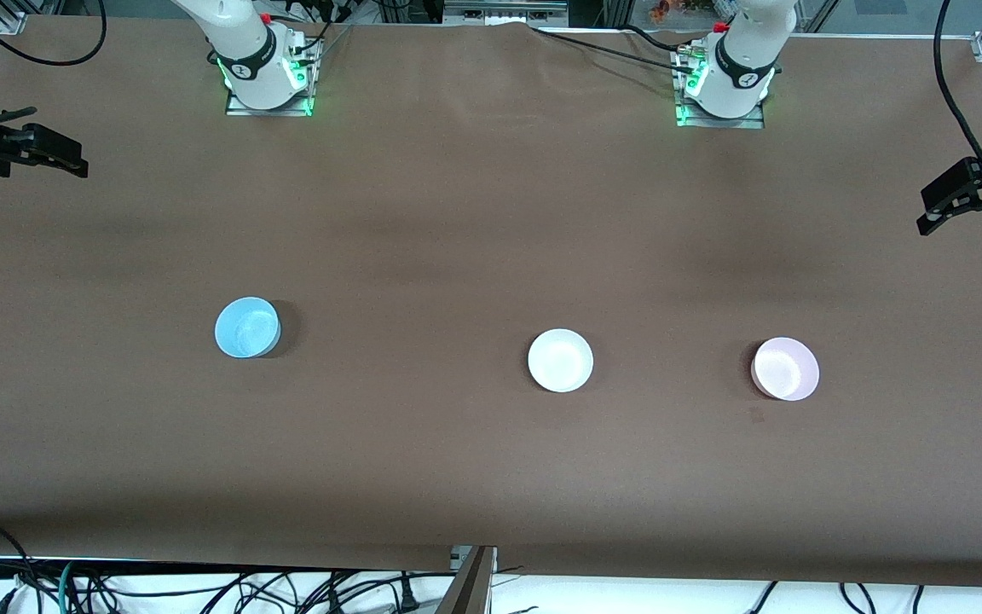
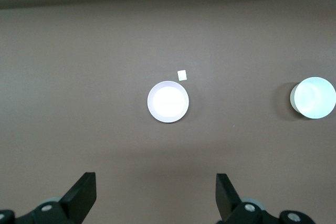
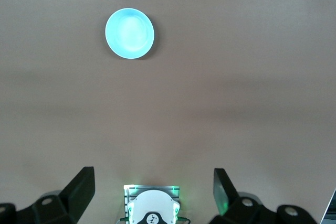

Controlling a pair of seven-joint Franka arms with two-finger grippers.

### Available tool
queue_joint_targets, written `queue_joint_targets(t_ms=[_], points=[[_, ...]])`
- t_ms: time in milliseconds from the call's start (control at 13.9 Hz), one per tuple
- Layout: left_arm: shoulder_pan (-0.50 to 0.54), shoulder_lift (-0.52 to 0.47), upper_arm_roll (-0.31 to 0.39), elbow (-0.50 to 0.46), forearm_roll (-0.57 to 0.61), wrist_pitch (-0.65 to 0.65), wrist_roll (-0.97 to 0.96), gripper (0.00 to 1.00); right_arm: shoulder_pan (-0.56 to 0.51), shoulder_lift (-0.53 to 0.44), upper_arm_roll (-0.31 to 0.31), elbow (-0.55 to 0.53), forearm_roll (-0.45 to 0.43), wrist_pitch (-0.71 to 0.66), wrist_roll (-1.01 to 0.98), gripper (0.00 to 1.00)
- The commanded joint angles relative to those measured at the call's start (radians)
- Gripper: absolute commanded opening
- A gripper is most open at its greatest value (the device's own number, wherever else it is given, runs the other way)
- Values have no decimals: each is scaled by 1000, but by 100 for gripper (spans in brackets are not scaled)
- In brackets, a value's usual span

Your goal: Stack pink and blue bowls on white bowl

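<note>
My left end effector [image 1: 973,205] hangs released over the desk's [image 1: 457,213] edge; the pale pink round plastic bowl [image 1: 785,368] lies at its one o'clock. The white round plastic bowl [image 1: 560,360] sits mid-desk. My right end effector [image 1: 26,149], released, waits; the sky-blue round plastic bowl [image 1: 246,327] lies at its eleven o'clock.

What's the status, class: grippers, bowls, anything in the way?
Left gripper and right gripper open, waiting at table ends. Blue bowl, white bowl, pink bowl apart, unstacked. Small white scrap beside pink bowl.
</note>
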Motion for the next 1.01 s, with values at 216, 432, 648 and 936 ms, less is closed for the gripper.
queue_joint_targets(t_ms=[216,432,648,936], points=[[11,-9,0,-15,-18,13,27,100,-9,9,7,23,-5,-9,7,100],[15,34,3,-15,-6,14,28,100,-11,9,7,23,-5,-7,7,100],[21,103,13,-27,1,52,27,100,-11,9,5,23,-5,-7,7,100],[52,252,13,-30,44,152,28,100,-11,9,5,23,-5,-7,4,100]])
